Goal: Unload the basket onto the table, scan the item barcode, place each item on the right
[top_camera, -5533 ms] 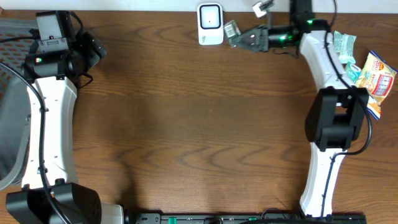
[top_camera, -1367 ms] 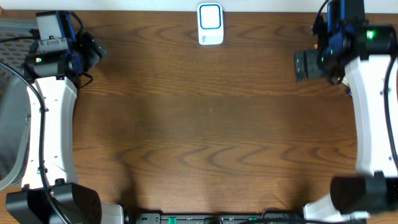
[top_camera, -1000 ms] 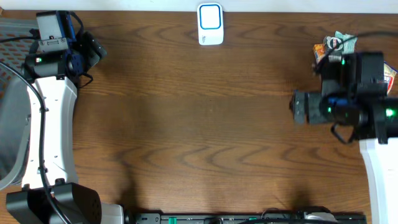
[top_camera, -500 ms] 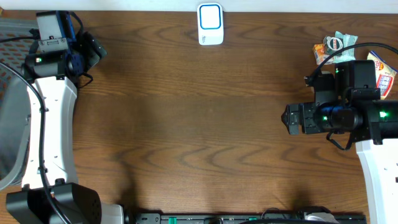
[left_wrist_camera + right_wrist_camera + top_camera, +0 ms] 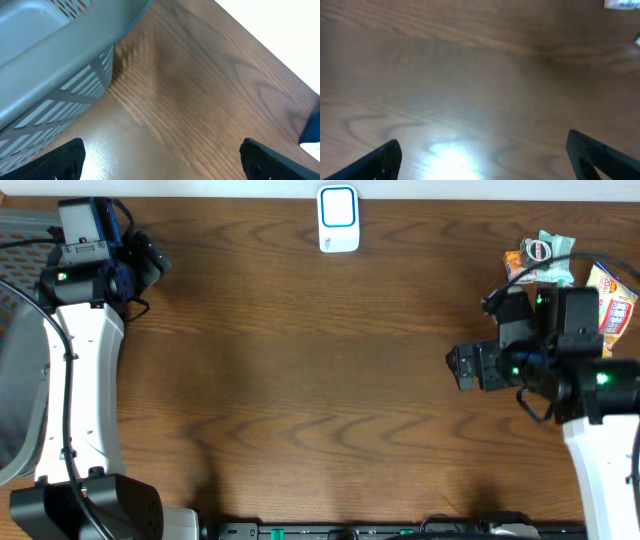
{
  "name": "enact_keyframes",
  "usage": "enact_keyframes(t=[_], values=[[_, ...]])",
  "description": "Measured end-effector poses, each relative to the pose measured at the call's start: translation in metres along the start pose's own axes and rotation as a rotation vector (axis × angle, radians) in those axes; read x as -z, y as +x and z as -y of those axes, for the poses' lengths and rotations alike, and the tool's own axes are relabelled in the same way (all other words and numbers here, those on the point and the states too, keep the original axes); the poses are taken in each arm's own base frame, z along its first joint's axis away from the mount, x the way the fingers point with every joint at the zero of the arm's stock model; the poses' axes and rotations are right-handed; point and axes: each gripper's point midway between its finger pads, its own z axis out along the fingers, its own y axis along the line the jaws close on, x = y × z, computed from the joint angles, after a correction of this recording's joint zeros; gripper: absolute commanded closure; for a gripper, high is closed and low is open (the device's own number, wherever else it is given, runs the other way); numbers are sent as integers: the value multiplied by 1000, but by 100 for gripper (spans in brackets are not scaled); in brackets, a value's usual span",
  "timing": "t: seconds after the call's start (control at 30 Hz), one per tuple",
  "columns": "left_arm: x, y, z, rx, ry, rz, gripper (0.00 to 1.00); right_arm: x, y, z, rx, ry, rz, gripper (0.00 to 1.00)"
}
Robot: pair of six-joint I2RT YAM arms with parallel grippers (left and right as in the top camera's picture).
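The white scanner with a blue face [image 5: 338, 218] stands at the back middle of the wooden table. Several snack packets lie at the back right: a green and orange one [image 5: 540, 258] and a yellow one [image 5: 612, 295]. My right gripper [image 5: 458, 367] hovers over bare wood in front of those packets and points left. It is open, and the right wrist view shows only blurred tabletop between its fingertips [image 5: 485, 157]. My left gripper [image 5: 152, 265] rests at the back left, open and empty [image 5: 162, 160]. No barcode shows.
A grey slatted basket [image 5: 50, 55] sits at the left edge of the table [image 5: 12, 340], just beside the left gripper. The right arm's white links [image 5: 600, 470] run along the right side towards the front edge.
The right gripper held a small round tub by the scanner at first. It has since swung to the right side and come forward, empty, now edging left. The left arm has not moved.
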Motion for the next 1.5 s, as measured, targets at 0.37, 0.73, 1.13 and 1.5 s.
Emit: enact_keyframes(t=[0.37, 0.73, 1.13, 1.5], values=[[0, 0, 0, 0, 0, -1, 2, -21, 33, -1, 75, 38, 348, 1], [0, 0, 0, 0, 0, -1, 2, -17, 64, -5, 128, 73, 617, 1], [0, 0, 0, 0, 0, 0, 2, -18, 62, 4, 155, 149, 870, 1], [0, 0, 0, 0, 0, 0, 2, -18, 58, 12, 153, 202, 989, 1]])
